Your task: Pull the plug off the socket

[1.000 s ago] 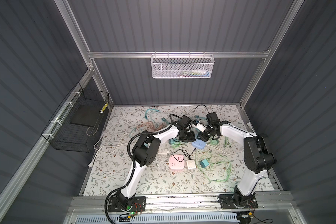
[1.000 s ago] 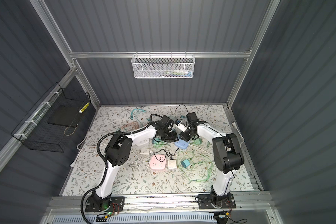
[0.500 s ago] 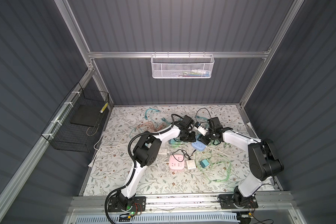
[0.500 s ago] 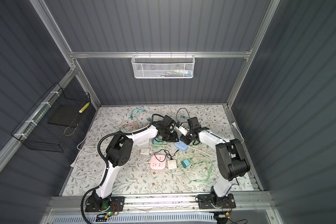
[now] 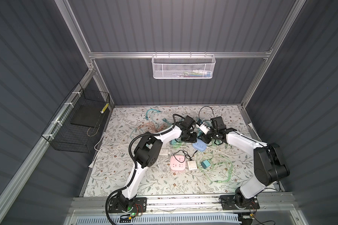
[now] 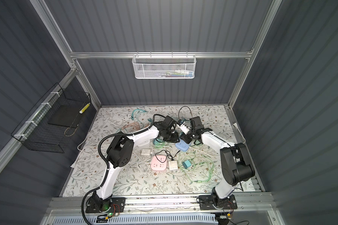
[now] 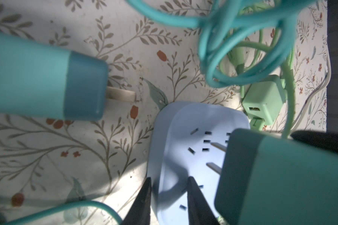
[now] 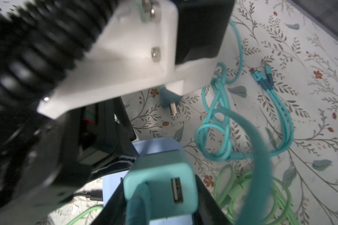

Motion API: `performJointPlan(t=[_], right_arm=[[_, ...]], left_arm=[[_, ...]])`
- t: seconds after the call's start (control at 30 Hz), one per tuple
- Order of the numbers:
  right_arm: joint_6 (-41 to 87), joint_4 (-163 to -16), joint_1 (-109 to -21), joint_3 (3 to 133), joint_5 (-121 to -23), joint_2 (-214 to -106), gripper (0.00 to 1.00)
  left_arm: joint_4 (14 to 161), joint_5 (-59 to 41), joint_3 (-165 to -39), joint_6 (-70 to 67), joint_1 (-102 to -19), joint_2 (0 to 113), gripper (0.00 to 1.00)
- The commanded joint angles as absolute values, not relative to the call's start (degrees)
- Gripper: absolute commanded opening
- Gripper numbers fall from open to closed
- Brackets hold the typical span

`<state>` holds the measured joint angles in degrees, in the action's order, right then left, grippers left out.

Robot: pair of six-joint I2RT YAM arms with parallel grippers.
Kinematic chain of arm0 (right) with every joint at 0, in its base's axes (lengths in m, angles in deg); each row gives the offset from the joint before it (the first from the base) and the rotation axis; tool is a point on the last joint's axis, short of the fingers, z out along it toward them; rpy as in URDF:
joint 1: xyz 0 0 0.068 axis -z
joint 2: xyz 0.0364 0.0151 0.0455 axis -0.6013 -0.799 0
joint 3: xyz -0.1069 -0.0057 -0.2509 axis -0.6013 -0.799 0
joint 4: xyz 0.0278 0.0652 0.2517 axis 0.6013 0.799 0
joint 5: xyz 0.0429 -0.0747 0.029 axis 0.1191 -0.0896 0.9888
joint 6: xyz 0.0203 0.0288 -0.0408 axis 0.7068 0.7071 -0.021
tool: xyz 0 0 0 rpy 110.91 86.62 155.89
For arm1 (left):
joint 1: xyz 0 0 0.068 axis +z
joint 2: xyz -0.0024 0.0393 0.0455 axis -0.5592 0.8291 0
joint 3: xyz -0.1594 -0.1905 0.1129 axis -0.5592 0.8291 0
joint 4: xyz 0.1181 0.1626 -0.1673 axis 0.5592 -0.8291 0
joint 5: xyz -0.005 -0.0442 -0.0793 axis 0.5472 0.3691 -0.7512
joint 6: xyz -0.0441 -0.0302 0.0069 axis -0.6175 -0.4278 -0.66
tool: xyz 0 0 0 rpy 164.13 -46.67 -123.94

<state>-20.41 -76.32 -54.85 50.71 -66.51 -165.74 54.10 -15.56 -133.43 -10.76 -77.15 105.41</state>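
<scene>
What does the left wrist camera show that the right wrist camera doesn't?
Only left wrist: the slotted face of the blue socket, bare prongs of the teal plug, a green adapter. Only right wrist: the plug's USB port, the left arm's white bracket, loose cable connectors. Both: socket, plug, coiled teal cable, floral mat.

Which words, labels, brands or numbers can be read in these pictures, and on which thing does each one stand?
No text can be read in any view.
Packets in the white wire basket: coloured labels, too small and blurred to read.
Blue socket: no print on the side that shows.
Teal plug: no print on the side that shows.
</scene>
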Motion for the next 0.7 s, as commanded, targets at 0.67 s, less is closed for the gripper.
performJointPlan(t=[0.67], right_arm=[[-12.6, -59.0, -49.6, 67.4, -70.4, -177.2, 0.21]], left_arm=[[51.0, -11.7, -128.5, -8.7, -76.9, 106.2, 0.38]])
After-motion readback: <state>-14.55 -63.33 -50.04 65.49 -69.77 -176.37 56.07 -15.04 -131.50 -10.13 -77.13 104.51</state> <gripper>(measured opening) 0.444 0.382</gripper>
